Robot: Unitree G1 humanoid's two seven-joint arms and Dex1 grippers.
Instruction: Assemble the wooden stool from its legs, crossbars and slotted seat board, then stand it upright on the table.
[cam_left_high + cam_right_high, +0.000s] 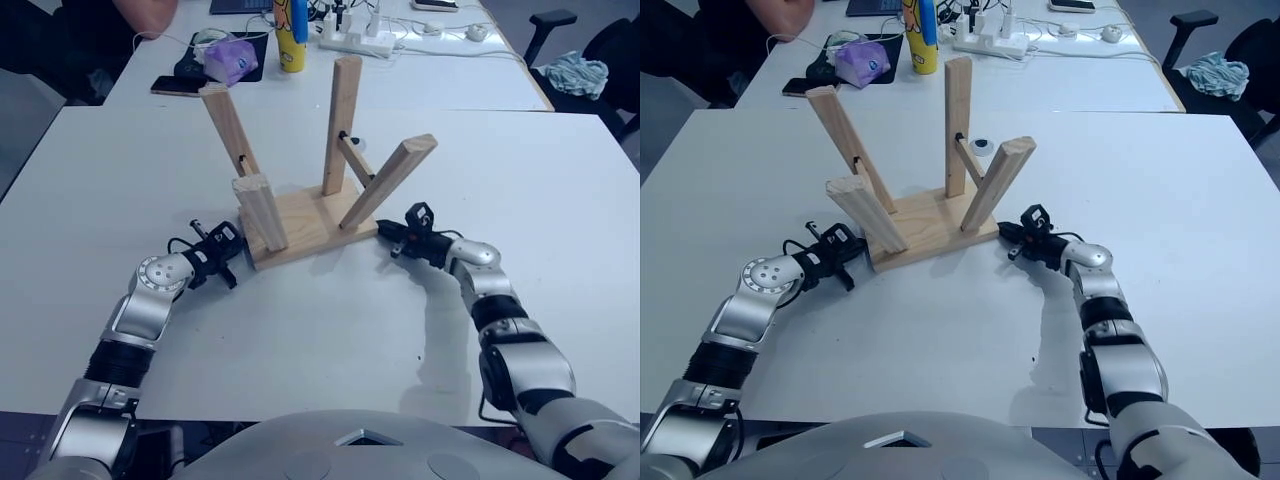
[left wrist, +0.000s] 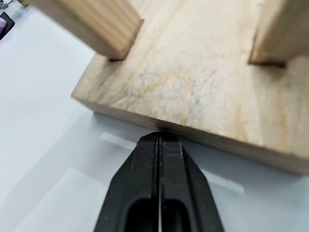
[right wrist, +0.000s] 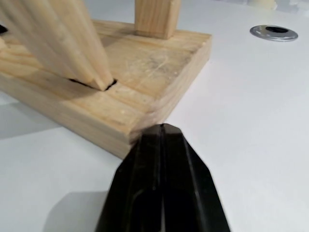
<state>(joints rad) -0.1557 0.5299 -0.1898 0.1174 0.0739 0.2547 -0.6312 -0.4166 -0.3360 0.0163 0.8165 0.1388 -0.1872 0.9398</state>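
Observation:
The wooden stool lies upside down on the white table, its seat board (image 1: 300, 225) flat on the surface and several legs (image 1: 342, 125) sticking up and splaying outward. A crossbar (image 1: 355, 160) links the front and back legs on each side. My left gripper (image 1: 238, 256) is shut, its tip touching the seat board's left edge (image 2: 159, 128). My right gripper (image 1: 384, 236) is also shut, its tip against the board's right corner (image 3: 140, 133). Neither holds anything.
A metal grommet (image 3: 274, 32) sits in the table behind the stool. On the far table are a yellow bottle (image 1: 291, 35), a purple pouch (image 1: 230, 60), a phone (image 1: 178, 86) and a power strip (image 1: 358, 42). A chair (image 1: 585, 60) stands at the right.

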